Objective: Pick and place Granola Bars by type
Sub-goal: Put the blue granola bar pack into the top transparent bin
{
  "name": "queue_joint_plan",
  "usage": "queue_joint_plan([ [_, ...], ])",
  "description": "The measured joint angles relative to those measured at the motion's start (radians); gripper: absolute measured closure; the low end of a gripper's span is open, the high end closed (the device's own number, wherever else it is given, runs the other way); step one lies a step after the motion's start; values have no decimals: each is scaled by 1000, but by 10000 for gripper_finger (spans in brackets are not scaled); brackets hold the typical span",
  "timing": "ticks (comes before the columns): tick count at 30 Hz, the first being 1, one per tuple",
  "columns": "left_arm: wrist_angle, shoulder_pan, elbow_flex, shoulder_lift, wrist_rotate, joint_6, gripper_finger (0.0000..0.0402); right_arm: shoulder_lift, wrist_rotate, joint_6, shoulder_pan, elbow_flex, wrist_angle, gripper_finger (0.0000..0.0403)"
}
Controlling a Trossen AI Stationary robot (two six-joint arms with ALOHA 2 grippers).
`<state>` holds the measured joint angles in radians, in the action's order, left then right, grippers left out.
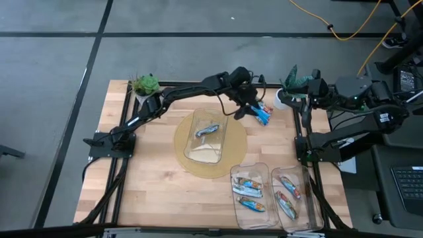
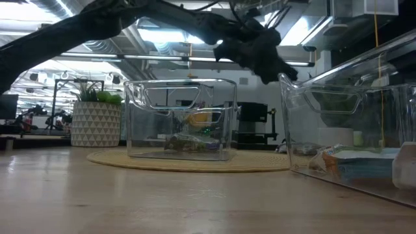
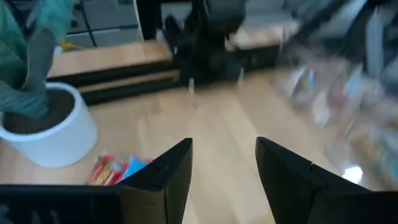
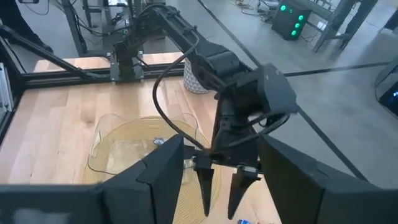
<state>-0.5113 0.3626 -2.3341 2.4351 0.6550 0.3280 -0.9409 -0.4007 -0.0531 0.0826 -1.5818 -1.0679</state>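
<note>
A few granola bars (image 1: 264,114), blue and red-orange, lie on the table by the far right side, next to a white plant pot (image 3: 43,130); they also show in the left wrist view (image 3: 118,169). One blue-and-silver bar (image 1: 207,130) lies in the clear centre bin (image 1: 208,135). Multicoloured bars (image 1: 248,192) fill one near-right bin, and other bars (image 1: 289,195) fill the one beside it. My left gripper (image 1: 243,112) (image 3: 224,162) hangs open and empty just left of the loose bars, above the table. My right gripper (image 4: 221,142) is open and empty; its arm (image 1: 317,89) waits at the far right.
The centre bin stands on a round woven mat (image 1: 192,165). Two clear bins (image 1: 268,198) sit side by side at the near right corner. A green plant (image 1: 145,84) stands at the far left corner, a teal plant (image 1: 294,80) at the far right. The table's near left part (image 1: 139,185) is bare wood.
</note>
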Motion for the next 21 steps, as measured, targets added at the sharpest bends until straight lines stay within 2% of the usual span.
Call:
queue_joint_plan([
  [4,95,13,0,-13,124,-186,233,-1,-61,-70,0,1,-27,195],
  [7,108,28,-1,-41,196,-239,233,-2,-139,-142,-1,23,-92,195],
  [9,91,35,-1,-65,212,-238,233,5,-149,-184,-1,60,-144,195],
  [14,37,47,-1,-142,245,-237,233,19,-60,-224,-33,212,-169,195],
  [21,7,53,-1,-263,176,-218,233,18,41,-157,-180,487,-16,195],
])
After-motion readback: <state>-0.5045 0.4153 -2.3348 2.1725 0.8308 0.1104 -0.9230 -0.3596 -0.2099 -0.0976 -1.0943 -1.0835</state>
